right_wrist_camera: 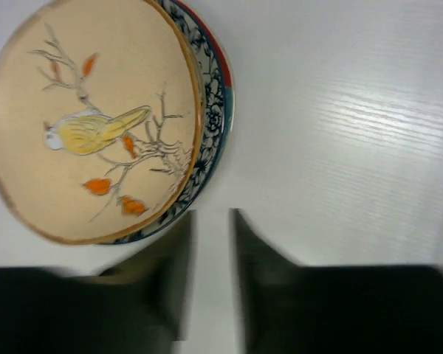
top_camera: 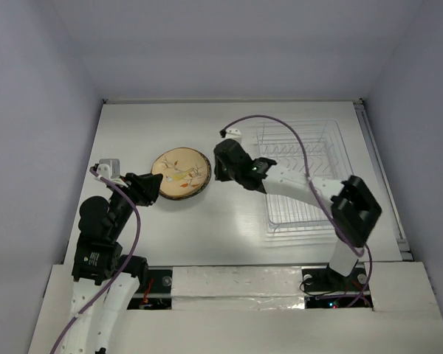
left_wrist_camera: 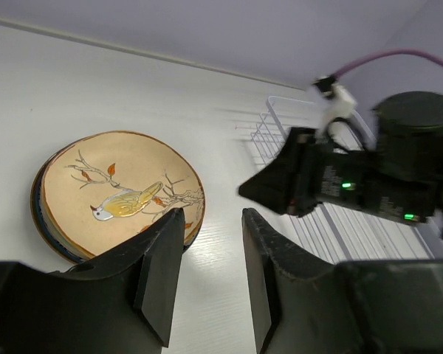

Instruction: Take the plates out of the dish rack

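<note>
A stack of plates lies on the table left of centre, the tan plate (top_camera: 180,173) with a bird and leaves on top. It shows in the left wrist view (left_wrist_camera: 118,193) and the right wrist view (right_wrist_camera: 96,118). Under it peek a blue-patterned rim (right_wrist_camera: 210,110) and a red edge. The white wire dish rack (top_camera: 299,177) stands at the right and holds no plates. My left gripper (top_camera: 151,189) is open and empty at the stack's left edge. My right gripper (top_camera: 220,164) is open and empty just right of the stack, above the table.
A clear tray edge (top_camera: 338,133) runs under the rack. A purple cable (top_camera: 280,125) arcs over the rack from the right arm. White walls close in the table on three sides.
</note>
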You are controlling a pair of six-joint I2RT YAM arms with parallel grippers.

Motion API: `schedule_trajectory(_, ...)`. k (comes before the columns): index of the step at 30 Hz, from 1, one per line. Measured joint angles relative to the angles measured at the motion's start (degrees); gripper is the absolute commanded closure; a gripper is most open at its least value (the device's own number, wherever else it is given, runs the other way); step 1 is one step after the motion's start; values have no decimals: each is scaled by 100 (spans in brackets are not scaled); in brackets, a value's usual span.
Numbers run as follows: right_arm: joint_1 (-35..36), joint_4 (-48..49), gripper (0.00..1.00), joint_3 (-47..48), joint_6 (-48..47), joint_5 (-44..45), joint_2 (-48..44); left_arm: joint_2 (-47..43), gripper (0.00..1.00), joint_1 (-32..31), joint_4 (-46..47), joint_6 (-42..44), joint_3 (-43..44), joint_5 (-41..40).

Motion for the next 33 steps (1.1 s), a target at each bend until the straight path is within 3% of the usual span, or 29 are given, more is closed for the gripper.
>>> schedule_trajectory(1,7,11,100,-151,-26,28,-260,0,65,0,0,0,-2,-2)
schedule_trajectory(7,9,463,100,-1128,-214,415,-2352,0,53,46,-4,9,-2,-24)
schedule_trajectory(9,9,660,94,-1550,-321,599,-3165,0,48,63,-4,24,-2,-22)
schedule_trajectory(10,7,741,78,-1781,-374,715,-3609,0,45,63,-7,26,0,-22)
schedule_trajectory(12,9,896,55,-2223,-501,911,-4422,0,40,63,-4,37,0,-17)
schedule_trajectory(13,9,931,32,-2450,-566,1023,-4839,2,39,70,-2,48,-2,-11)
schedule_trajectory(16,9,946,2,-2979,-745,1408,-5871,7,35,101,0,72,-2,39)
schedule_trajectory(24,9,638,0,-4118,-708,2465,-7855,81,34,103,-2,157,0,72)
schedule_trajectory(33,9,264,0,-4710,-341,2704,-8511,61,35,101,28,221,87,48)
